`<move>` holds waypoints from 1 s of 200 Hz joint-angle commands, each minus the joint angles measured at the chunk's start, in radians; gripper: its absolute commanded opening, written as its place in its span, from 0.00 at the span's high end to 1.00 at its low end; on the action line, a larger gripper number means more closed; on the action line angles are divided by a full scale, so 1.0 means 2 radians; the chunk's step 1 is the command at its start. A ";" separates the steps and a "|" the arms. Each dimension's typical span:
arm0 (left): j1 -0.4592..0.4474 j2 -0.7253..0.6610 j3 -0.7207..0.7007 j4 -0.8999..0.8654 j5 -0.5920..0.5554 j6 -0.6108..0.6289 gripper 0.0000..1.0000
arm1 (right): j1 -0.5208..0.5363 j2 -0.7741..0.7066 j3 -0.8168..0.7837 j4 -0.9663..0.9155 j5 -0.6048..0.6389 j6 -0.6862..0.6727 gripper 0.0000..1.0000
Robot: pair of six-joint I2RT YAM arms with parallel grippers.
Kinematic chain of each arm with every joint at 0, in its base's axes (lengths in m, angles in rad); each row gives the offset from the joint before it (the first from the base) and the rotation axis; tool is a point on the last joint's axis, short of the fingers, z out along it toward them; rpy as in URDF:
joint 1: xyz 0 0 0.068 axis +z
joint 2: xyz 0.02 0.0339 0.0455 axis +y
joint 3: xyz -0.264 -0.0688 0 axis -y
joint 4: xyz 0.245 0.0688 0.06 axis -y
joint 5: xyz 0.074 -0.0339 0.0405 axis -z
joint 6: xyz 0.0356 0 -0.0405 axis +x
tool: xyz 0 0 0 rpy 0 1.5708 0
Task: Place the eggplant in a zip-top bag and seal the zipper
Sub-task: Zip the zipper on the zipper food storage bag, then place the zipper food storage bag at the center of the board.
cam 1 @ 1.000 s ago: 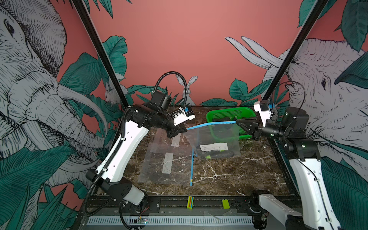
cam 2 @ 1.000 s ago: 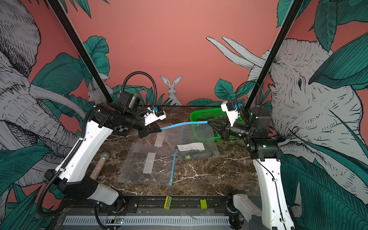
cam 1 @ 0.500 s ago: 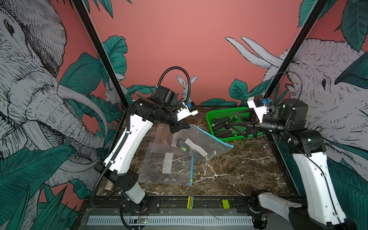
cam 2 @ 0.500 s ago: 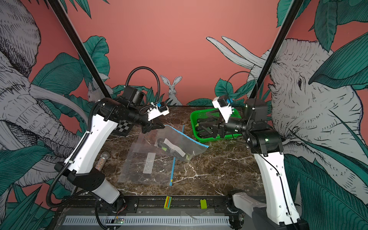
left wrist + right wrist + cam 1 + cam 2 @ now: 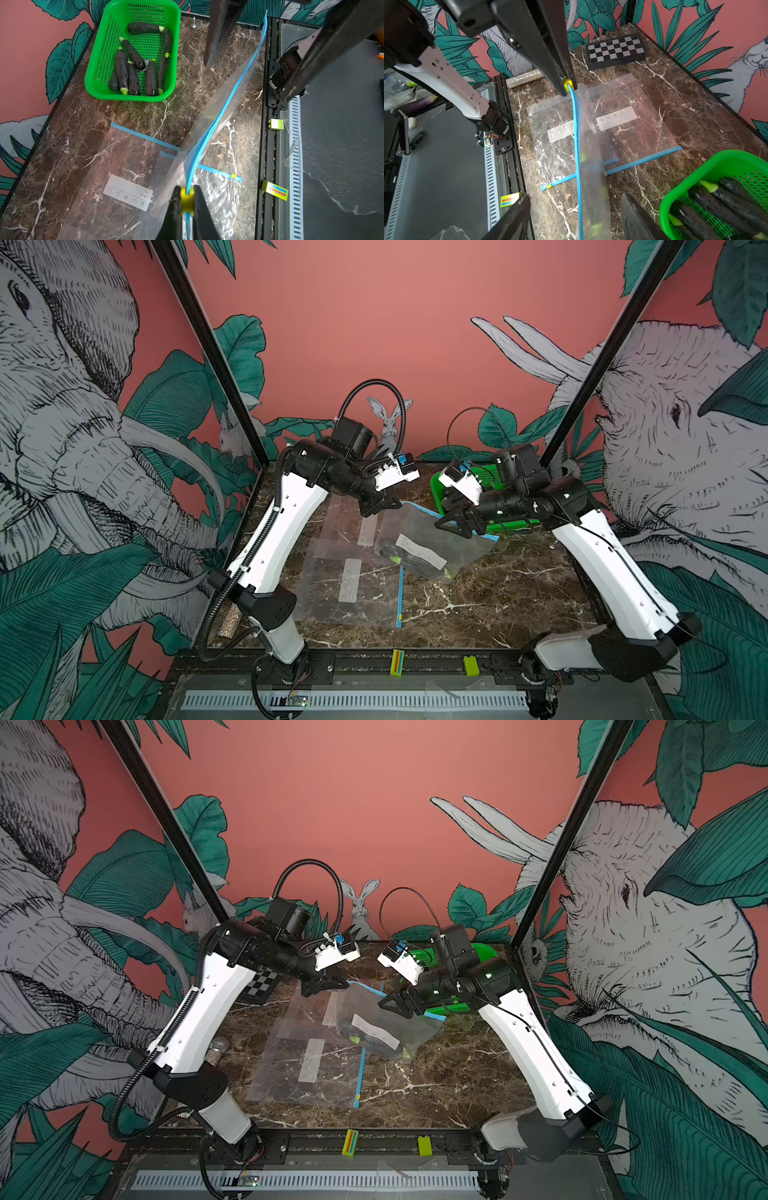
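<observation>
A clear zip-top bag [image 5: 432, 531] with a blue zipper [image 5: 577, 145] hangs tilted from my left gripper [image 5: 187, 199], its low end above the marble table [image 5: 478, 605]. That gripper is shut on the bag's yellow slider [image 5: 187, 200], which also shows in the right wrist view [image 5: 566, 84]. A dark eggplant [image 5: 417, 563] with a green end lies inside the bag, partly behind the white label. My right gripper [image 5: 575, 197] is open and straddles the zipper edge near its middle, its fingers [image 5: 517, 214] well clear of the plastic.
A green basket [image 5: 133, 95] with several more eggplants stands at the back right. Two empty bags [image 5: 349, 572] lie flat mid-table. A chessboard [image 5: 615, 51] and a glittery cylinder [image 5: 525, 78] sit at the left. Small coloured blocks [image 5: 397, 663] sit on the front rail.
The bag was stretched between both grippers. My right gripper opened and let go, then moved in and down around the zipper edge. The left gripper kept its height; the bag sagged.
</observation>
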 commanded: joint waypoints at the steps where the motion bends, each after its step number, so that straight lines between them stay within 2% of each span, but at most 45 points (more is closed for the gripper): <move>1: -0.003 -0.003 0.015 -0.015 0.011 0.012 1.00 | 0.009 -0.005 -0.007 -0.011 0.033 -0.004 0.37; 17: -0.003 -0.002 0.015 -0.013 0.013 0.012 1.00 | 0.011 -0.004 -0.014 -0.009 0.043 -0.004 0.43; 31: -0.003 -0.003 0.015 -0.010 0.015 0.012 1.00 | 0.011 0.000 -0.016 -0.009 0.051 -0.002 0.45; 77: -0.004 -0.004 0.013 -0.010 0.017 0.011 1.00 | 0.012 0.008 -0.027 0.013 0.048 0.014 0.65; 84: -0.004 -0.004 0.013 -0.009 0.017 0.011 1.00 | 0.012 0.009 -0.028 0.015 0.043 0.016 0.71; 102: -0.004 -0.006 0.008 -0.004 0.019 0.008 1.00 | 0.012 0.007 -0.034 0.025 0.042 0.027 0.96; 107: -0.004 -0.007 0.007 -0.002 0.018 0.006 1.00 | 0.012 0.005 -0.035 0.027 0.041 0.030 1.00; 122: -0.004 -0.010 0.003 0.006 0.013 -0.004 0.77 | 0.012 -0.001 -0.037 0.033 0.037 0.047 1.00; 135: -0.001 -0.010 0.003 0.009 0.006 -0.011 0.47 | 0.012 -0.012 -0.043 0.045 0.042 0.076 1.00; 152: 0.011 -0.019 -0.002 0.028 0.003 -0.033 0.26 | 0.012 -0.024 -0.046 0.044 0.065 0.119 1.00; 171: 0.031 -0.040 -0.020 0.063 0.004 -0.060 0.14 | 0.012 -0.043 -0.061 0.048 0.081 0.176 1.00; 200: 0.053 -0.083 -0.075 0.138 -0.006 -0.101 0.08 | 0.006 -0.076 -0.093 0.030 0.141 0.251 1.00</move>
